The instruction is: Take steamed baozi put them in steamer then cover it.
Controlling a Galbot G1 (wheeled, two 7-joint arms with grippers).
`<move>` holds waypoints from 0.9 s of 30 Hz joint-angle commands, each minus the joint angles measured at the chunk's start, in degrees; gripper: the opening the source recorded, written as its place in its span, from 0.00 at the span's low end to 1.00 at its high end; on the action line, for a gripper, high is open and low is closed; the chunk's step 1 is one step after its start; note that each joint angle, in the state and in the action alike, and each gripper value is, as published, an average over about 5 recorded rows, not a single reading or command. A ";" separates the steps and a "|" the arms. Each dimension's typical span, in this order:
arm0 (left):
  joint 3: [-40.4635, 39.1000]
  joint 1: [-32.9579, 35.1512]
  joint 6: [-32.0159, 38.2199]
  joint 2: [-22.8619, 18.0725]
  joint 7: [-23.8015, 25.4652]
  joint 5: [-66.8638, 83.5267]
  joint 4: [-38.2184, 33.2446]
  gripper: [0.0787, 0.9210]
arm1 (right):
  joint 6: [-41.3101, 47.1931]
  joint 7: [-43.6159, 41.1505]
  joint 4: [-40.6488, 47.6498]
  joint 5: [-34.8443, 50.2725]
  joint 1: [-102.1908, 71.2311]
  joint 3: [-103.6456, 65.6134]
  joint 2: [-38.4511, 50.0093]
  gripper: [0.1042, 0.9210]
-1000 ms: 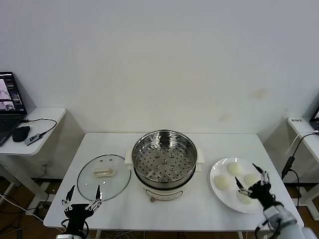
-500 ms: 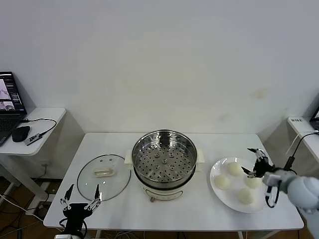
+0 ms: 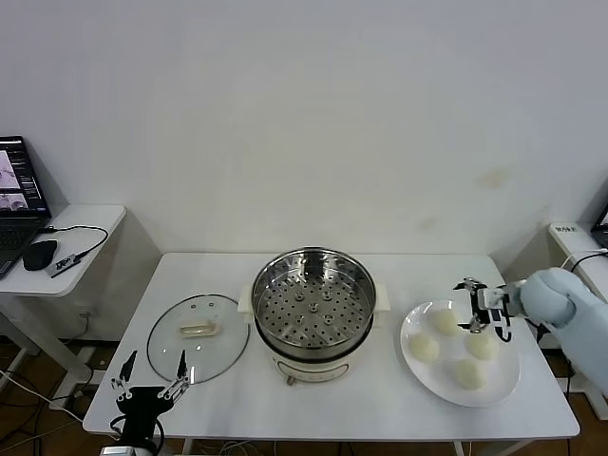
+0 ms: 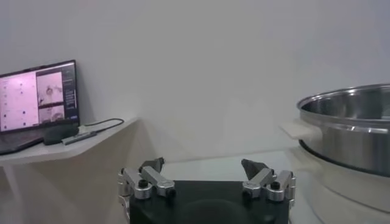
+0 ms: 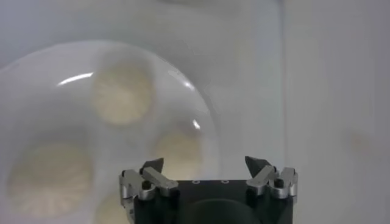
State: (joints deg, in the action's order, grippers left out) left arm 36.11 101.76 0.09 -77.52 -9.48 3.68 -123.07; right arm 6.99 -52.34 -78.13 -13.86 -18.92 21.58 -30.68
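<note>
From the head view, the steamer [image 3: 313,309] sits mid-table, the cover [image 3: 198,336] flat to its left, four steamed baozi [image 3: 445,321] on a white plate [image 3: 415,370] to its right. The right gripper [image 3: 480,307] hovers over the buns, fingers apart. The left gripper [image 3: 149,377] waits at the table's near-left edge, fingers spread.

Left wrist view: the left gripper's fingers [image 4: 150,175] are apart, with a laptop [image 4: 38,103] beyond.

Right wrist view: parted fingers [image 5: 260,170] over the plate's buns.

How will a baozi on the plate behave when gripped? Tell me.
Each baozi looks smooth, round and puffy, so it probably dents under a tight squeeze. Being rounded, it may roll on the flat plate if nudged. The open right hand above should close gently.
</note>
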 commanded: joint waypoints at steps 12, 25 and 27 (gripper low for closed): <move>0.64 0.04 0.02 -0.09 0.07 -0.27 -0.56 0.88 | 0.23 -6.57 16.18 0.03 13.99 18.22 -9.13 0.88; 0.78 0.02 0.06 -0.04 0.14 -0.47 -0.57 0.88 | 1.07 -5.90 17.85 -1.48 11.12 16.40 -11.91 0.85; 0.73 -0.04 0.09 -0.07 0.10 -0.49 -0.47 0.88 | 1.23 -5.64 18.08 -1.72 10.92 16.12 -11.98 0.81</move>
State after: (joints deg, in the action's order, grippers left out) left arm 36.86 101.68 0.16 -77.66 -9.35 3.17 -123.63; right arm 7.88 -57.60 -61.73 -15.28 -8.39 36.71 -41.19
